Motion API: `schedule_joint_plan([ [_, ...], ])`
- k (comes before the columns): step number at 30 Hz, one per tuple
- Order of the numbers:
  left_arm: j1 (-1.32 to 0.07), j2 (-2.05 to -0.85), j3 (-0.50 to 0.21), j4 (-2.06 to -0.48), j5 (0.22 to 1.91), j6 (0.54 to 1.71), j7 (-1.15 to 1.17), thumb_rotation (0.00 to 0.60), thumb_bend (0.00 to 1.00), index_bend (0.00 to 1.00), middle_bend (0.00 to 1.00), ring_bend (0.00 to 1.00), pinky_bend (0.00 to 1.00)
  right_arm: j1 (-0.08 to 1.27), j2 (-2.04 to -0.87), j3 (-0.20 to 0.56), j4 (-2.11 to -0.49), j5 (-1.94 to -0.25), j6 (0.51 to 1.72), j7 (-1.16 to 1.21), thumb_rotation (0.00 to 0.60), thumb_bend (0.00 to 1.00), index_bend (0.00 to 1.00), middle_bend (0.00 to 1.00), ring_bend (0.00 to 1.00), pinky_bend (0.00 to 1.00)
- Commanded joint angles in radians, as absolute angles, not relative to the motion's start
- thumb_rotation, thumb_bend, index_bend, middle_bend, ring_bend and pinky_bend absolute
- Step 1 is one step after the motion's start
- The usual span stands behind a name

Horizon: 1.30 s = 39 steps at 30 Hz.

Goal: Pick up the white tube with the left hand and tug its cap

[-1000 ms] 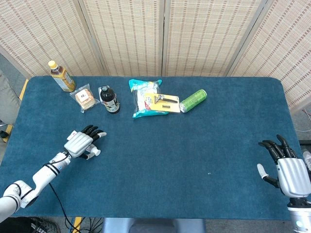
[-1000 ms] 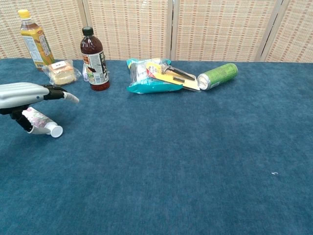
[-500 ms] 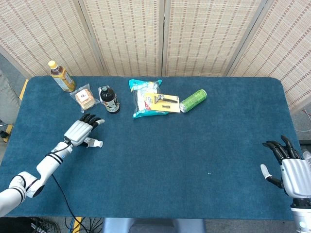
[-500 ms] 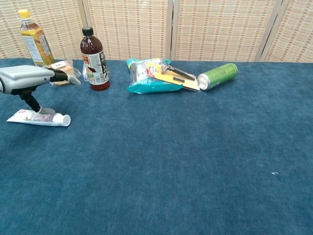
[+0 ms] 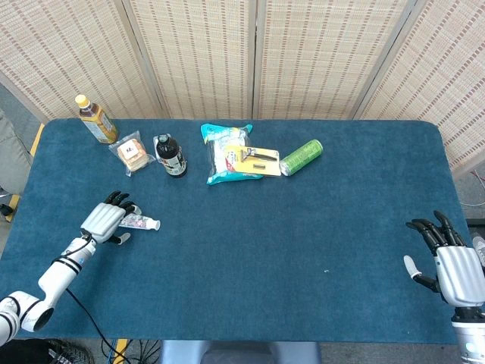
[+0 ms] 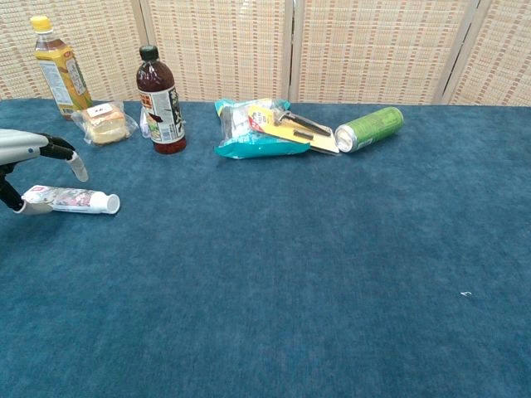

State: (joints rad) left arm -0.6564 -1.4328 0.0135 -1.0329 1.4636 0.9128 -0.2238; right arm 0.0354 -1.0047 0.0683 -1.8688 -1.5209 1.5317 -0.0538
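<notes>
The white tube point(image 5: 141, 222) lies flat on the blue table point(image 5: 258, 250) at the left, with its cap point(image 5: 156, 225) pointing right. My left hand point(image 5: 104, 220) hovers over the tube's tail end with its fingers spread and grips nothing. In the chest view the left hand point(image 6: 25, 148) shows at the left edge, fingers above the tube point(image 6: 70, 199) and the thumb down by its tail. My right hand point(image 5: 447, 262) rests open near the table's front right corner, far from the tube, and the chest view does not show it.
Along the back stand a yellow-capped tea bottle point(image 5: 95, 119), a wrapped bun point(image 5: 134, 153) and a dark bottle point(image 5: 171, 155). A teal bag point(image 5: 226, 155) with a yellow razor pack point(image 5: 256, 161) on it and a green can point(image 5: 301, 157) lie near the middle back.
My left hand first moved away from me with the tube, then drew back left. The tube now lies flat on the table, uncovered. The right hand has barely shifted.
</notes>
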Motion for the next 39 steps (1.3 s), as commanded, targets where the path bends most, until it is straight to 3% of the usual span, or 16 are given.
schedule_joint_plan([
  [1,-0.659,-1.451,0.000,-1.017,1.446,0.901,-0.209,0.600,0.25,0.29,0.25,0.07,0.00,0.035,-1.004,0.068,-1.869,-1.521,1.532,-0.053,0.600,0.27,0.26,0.25,0.10,0.24],
  [27,-0.656,-1.534,-0.039,-0.950,1.375,0.842,-0.101,0.600,0.25,0.35,0.26,0.07,0.01,0.030,-0.995,0.067,-1.869,-1.515,1.532,-0.046,0.600,0.27,0.26,0.25,0.09,0.24],
  [39,-0.658,-1.571,-0.042,-0.873,1.407,0.866,-0.186,0.600,0.27,0.46,0.39,0.16,0.04,0.028,-0.996,0.069,-1.877,-1.508,1.533,-0.072,0.600,0.27,0.26,0.25,0.09,0.24],
])
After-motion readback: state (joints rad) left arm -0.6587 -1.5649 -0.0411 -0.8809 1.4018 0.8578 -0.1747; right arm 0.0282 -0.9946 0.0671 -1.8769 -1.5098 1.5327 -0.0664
